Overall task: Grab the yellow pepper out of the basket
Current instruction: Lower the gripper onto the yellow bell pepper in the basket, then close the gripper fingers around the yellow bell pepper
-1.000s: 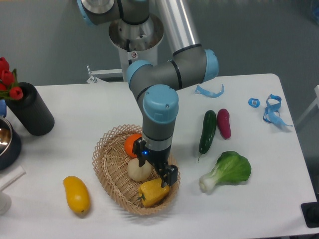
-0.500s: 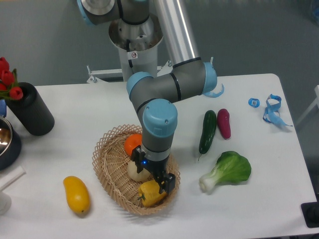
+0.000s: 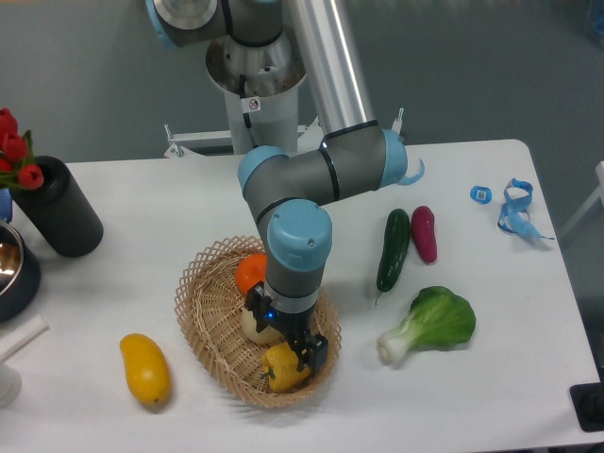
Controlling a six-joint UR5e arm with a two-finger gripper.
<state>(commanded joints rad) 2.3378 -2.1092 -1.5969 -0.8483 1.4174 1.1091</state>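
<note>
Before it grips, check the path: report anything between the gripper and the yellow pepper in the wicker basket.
Nothing visible stands between them. The gripper is right at the lobed yellow pepper in the woven wicker basket. The pale round ball sits beside, not between.

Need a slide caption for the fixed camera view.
Gripper down on the yellow pepper in the basket.

I see my arm reaching from its base at the back of the table, the silver upper link slanting down to a grey elbow with blue caps, then folding back toward the front. The wrist points straight down, its blue-capped joint facing the camera with a small blue light lit below it. My gripper hangs vertical beneath it; the fingers are spread wide open.
</note>
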